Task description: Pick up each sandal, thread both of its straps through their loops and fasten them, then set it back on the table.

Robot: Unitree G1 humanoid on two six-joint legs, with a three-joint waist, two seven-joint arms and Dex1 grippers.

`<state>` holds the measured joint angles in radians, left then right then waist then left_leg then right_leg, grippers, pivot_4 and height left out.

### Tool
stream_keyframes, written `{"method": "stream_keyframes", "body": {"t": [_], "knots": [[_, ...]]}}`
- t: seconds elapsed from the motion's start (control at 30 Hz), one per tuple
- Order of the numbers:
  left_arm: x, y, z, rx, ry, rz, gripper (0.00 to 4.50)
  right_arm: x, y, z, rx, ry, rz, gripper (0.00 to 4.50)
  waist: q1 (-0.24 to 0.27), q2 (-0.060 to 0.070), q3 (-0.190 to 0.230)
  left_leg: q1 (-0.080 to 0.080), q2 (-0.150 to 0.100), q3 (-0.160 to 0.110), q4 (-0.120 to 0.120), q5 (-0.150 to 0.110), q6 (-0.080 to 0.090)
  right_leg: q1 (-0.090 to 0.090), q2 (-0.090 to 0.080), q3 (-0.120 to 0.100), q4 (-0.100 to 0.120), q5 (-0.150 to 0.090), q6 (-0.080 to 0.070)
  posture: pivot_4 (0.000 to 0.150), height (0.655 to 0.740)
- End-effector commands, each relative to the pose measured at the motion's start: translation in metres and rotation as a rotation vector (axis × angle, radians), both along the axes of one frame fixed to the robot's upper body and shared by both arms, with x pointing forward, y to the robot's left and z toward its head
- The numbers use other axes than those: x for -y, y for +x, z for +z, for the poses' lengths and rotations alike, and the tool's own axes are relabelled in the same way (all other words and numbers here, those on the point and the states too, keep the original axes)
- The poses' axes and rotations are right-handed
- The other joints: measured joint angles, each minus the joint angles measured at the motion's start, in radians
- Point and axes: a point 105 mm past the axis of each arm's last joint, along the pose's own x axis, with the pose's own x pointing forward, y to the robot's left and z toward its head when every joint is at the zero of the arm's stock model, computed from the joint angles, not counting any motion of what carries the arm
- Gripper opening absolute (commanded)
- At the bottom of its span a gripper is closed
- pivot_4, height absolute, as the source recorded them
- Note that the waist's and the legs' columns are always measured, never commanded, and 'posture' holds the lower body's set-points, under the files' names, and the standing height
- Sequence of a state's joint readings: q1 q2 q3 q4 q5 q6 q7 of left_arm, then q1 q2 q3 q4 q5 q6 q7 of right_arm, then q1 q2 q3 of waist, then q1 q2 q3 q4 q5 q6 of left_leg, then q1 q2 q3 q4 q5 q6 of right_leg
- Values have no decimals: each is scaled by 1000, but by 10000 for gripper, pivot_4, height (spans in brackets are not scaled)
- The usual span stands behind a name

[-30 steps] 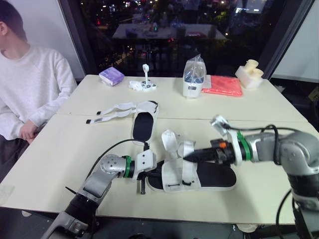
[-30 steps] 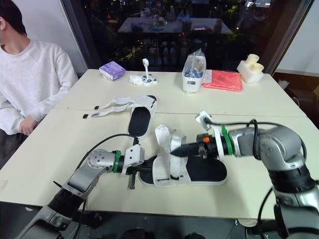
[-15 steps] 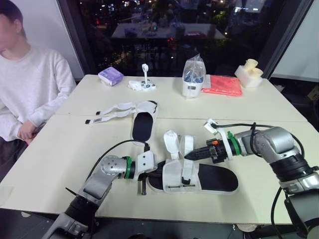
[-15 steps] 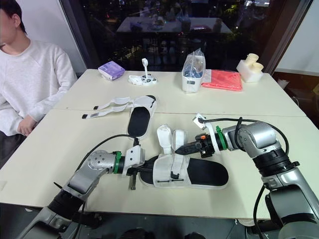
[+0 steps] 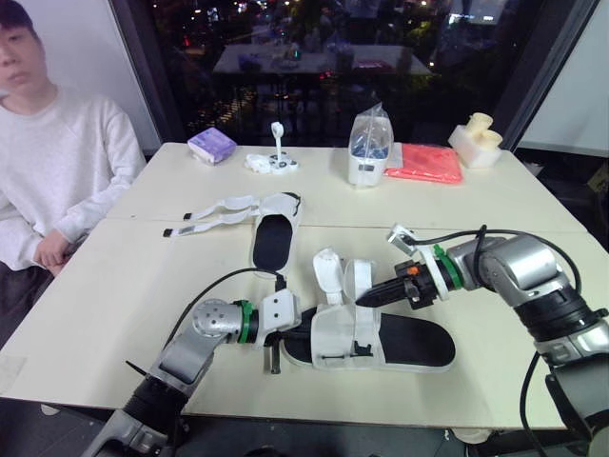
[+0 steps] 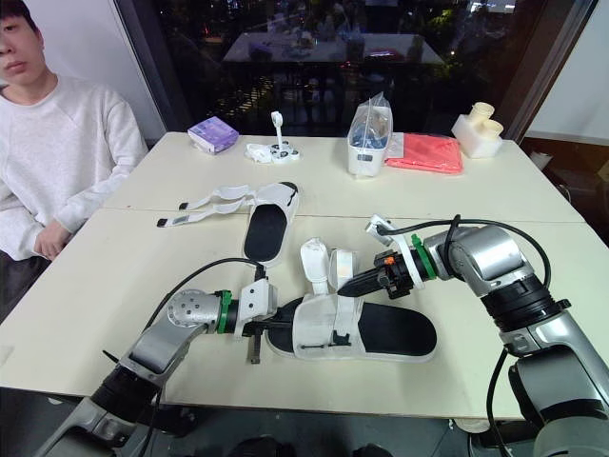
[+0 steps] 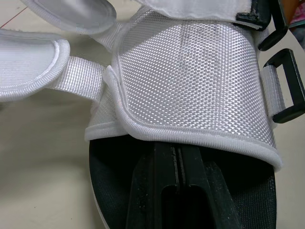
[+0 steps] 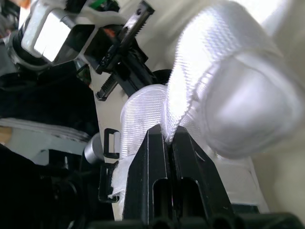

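Since the near sandal lies flat on the counter with its long axis running 9 to 3 o'clock, toe at 9 and heel at 3, the two arms meet it from opposite ends. The right jaws reach in from 3 o'clock above the footbed and are closed on the heel-side strap, which stands up from the far edge of the white upper. The right wrist view shows the webbing nipped between the two fingers. The toe-side strap stands free just beside it at 9 o'clock.

The left jaws come in from 9 o'clock at the toe. Their fingers are drawn together and lie on the black footbed, tips just under the front edge of the upper. I cannot tell whether they pinch anything.

What matters for the coming move, as I judge it, is that the black loops sit on the near edge of the upper, at 6 o'clock from the held strap. The strap must therefore cross the upper from 12 to 6, square to the sandal's long axis, and only the right arm can carry it. The second sandal waits at 11 o'clock, straps unfastened.
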<state>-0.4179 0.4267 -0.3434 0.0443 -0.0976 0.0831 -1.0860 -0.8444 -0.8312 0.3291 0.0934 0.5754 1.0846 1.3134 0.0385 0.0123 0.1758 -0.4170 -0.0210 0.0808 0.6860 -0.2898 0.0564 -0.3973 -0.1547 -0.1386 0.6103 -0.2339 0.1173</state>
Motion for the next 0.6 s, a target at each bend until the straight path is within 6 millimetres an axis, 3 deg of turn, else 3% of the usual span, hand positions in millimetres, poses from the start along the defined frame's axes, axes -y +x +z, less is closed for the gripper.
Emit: {"method": "stream_keyframes", "body": {"t": [0.03,0.6], "knots": [[3,-6,-12,-38,34,-15,0,-3,-6,12,59,4,49,258,0,0,0,0,0,0,0,0,0,0,0,0,0,0,0,1500,7400],[1,1,-10,-29,29,8,0,-13,-30,16,174,-11,186,258,1,0,0,0,0,0,0,0,0,0,0,0,0,0,0,1500,7400]]}}
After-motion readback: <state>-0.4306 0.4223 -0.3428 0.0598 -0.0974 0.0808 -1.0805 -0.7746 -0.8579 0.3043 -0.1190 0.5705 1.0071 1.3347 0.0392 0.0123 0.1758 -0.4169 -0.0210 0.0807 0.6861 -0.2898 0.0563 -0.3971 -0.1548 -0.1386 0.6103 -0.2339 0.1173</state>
